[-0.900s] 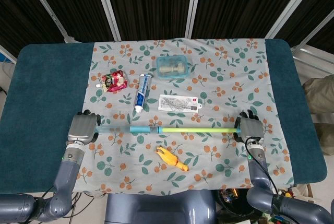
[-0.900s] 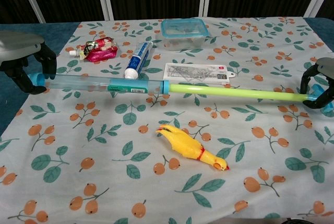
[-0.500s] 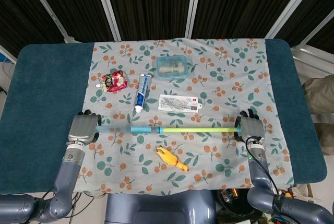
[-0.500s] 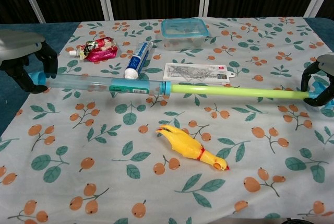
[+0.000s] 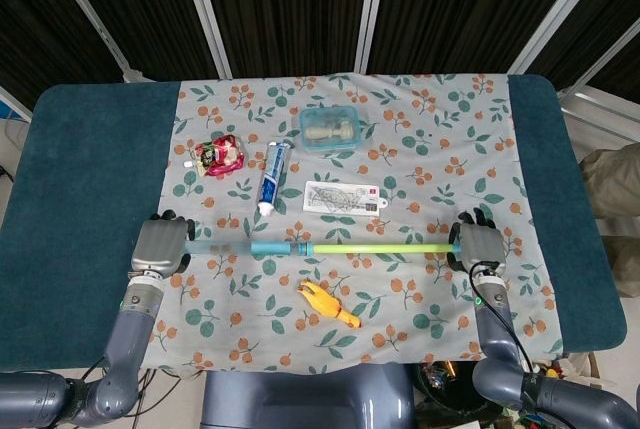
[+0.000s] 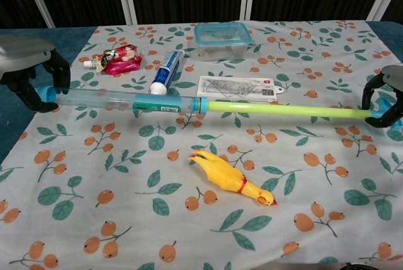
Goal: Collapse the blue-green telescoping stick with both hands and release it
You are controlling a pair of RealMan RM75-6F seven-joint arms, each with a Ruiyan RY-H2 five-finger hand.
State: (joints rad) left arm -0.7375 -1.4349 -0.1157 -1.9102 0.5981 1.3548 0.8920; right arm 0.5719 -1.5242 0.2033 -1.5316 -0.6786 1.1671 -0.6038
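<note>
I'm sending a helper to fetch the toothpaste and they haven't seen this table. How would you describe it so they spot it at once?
On the floral cloth, look at the far half, just left of centre. The toothpaste tube lies flat between the red snack pouch and the white card, cap toward the robot. It is the only white-and-blue tube there.

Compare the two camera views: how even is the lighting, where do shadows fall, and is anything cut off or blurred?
Head view: even, soft light and sharp focus, with only faint shadows. Chest view: a soft shadow lies under the rubber chicken; the left hand and right hand are cropped at the frame edges; the telescoping stick is crisp.
</note>
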